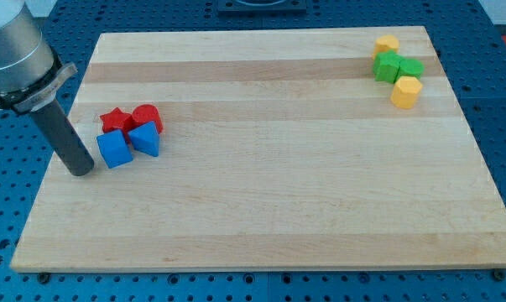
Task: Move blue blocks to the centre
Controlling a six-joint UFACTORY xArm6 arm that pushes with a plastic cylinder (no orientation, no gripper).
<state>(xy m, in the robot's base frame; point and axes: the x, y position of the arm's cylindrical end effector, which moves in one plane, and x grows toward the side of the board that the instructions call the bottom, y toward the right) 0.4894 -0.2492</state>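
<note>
Rod without jaws: my tip (82,170) rests just left of blue cube (114,149); blue wedge-like block (145,138) sits beyond it.

grey metal cylinder, flanged collar, straight dark rod (65,137).

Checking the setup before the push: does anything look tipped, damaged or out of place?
Nothing stands out. Blue cube, blue wedge and two red blocks cluster at the view's left, my tip beside the cube; green and yellow blocks sit top right.
</note>
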